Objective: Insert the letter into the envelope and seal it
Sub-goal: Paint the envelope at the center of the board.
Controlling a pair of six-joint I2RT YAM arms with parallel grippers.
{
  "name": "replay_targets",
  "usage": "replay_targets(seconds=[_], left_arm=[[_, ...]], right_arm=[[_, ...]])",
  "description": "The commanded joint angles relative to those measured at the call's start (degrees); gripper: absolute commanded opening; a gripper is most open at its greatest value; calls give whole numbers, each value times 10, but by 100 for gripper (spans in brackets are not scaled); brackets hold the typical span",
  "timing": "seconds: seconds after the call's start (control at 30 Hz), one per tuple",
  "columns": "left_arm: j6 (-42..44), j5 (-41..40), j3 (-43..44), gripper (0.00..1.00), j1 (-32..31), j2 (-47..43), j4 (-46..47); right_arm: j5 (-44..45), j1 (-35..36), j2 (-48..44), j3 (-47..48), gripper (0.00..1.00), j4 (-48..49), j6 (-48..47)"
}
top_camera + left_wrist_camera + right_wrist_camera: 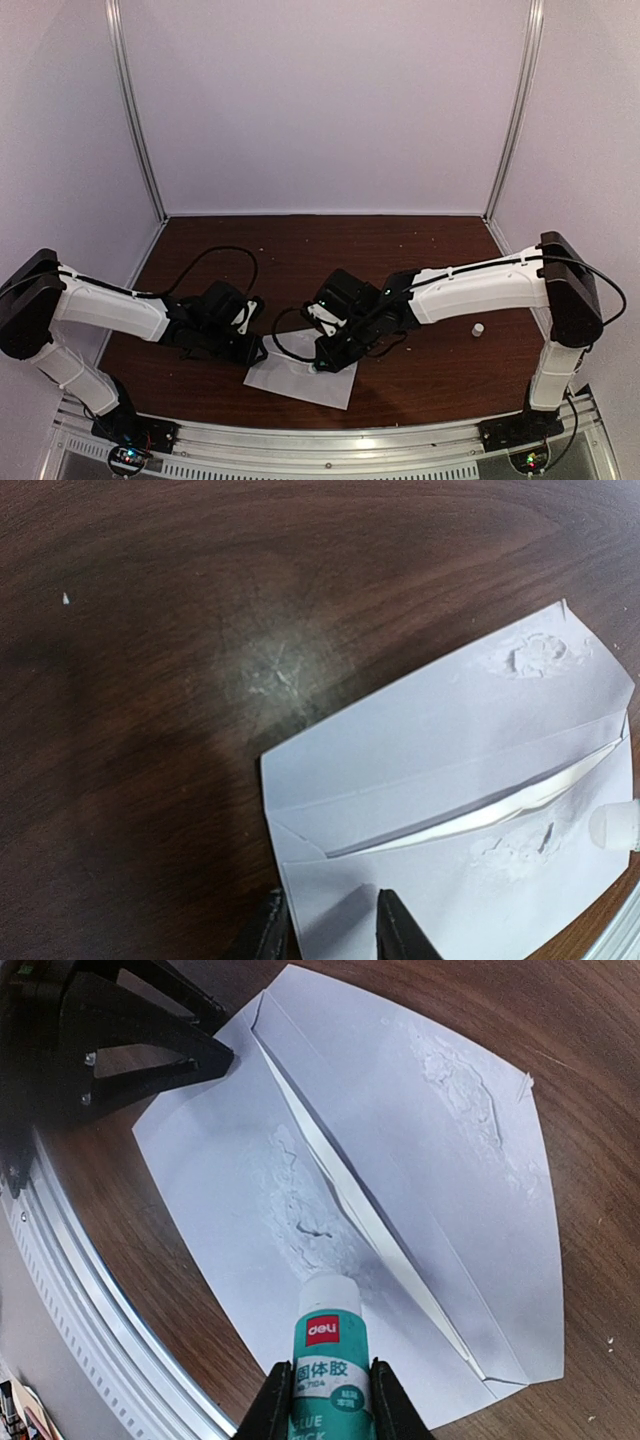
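**Nearly there: glue on the envelope (pixel 200 1160), flap not yet folded**

Now the envelope lies flat on the table (pixel 140 780) near its front edge, between the two arms, with its flap open. The letter (pixel 500 815) sits inside it, and only a thin white edge shows in the mouth. The right jaws are clamped on a teal glue stick (pixel 328 1345), whose white tip touches the envelope's body just below the mouth. The left jaws stand apart, straddling the envelope's corner; whether they press it down I cannot tell.

To do this step well, I judge the stick should move with light pressure, since the paper looks roughened where glue lies. It should also keep clear of the mouth so the letter is not stuck. The corner wants firm pinning, so the envelope does not drag along.

Count: one envelope, one letter and one glue stick. There are two glue patches, the flap patch (pixel 460 1090) and the body patch (pixel 290 1200). One small white cap (pixel 478 328) lies well apart to the right.
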Motion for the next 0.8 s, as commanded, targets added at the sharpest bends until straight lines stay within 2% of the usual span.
replay_targets(seconds=[0.0, 0.77], left_arm=[[-5, 12, -12, 32, 0, 6, -25], [-3, 21, -12, 30, 0, 3, -24]], right_arm=[[-6, 7, 14, -4, 0, 10, 2], [2, 8, 77, 35, 0, 17, -14]])
